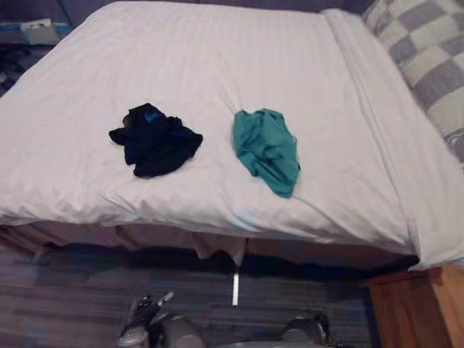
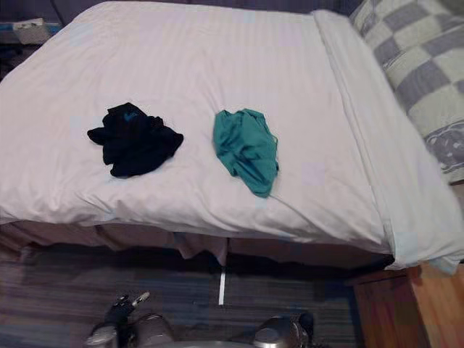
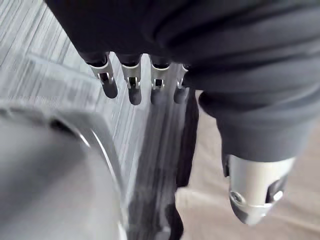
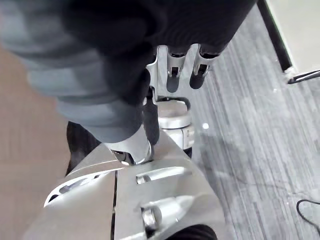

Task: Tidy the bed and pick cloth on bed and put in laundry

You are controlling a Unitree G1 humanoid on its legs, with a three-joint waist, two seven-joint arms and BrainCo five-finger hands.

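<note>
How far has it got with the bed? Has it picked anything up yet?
Little looks done. The white duvet lies fairly flat, but the black cloth and the teal cloth both lie on it, apart from each other. Nothing is in hand: the left hand and right hand hang low over the floor, fingers relaxed and empty. Left to do: pick up both cloths and take them to the laundry.

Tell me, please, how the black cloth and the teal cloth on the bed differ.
The black cloth lies on the robot's left, the teal cloth on its right. The black cloth is bunched into a wide, ragged clump; the teal cloth is longer and narrows toward the bed's near edge. Both lie crumpled on the white duvet, apart from each other.
</note>
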